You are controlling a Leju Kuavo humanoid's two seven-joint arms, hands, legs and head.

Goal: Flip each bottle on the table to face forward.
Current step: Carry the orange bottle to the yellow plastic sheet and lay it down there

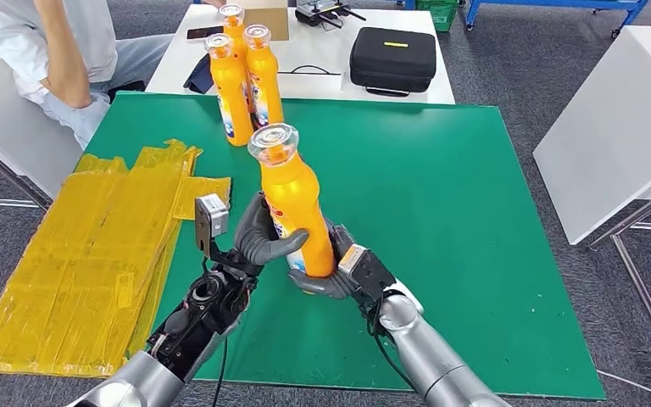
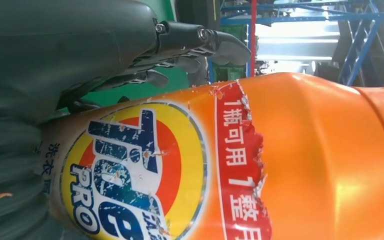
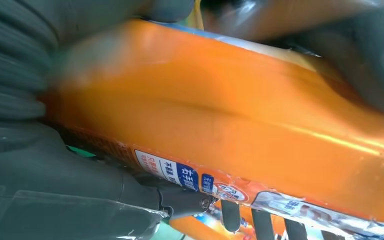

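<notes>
silver arms, dark grey hand [image 1: 264,237]

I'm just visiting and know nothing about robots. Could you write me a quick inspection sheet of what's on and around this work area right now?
Surface: green mat over the table.
Job's things: held orange bottle, upright, tilted slightly; three more orange bottles clustered at the far edge.
Clutter: yellow plastic sheets on the mat's left side.
Hands: left hand and right hand both grip the held bottle's lower body.
Cables: a thin cable on the white table behind.
Surroundings: black case and phone on that table; a seated person at far left; white cabinet at right.
</notes>
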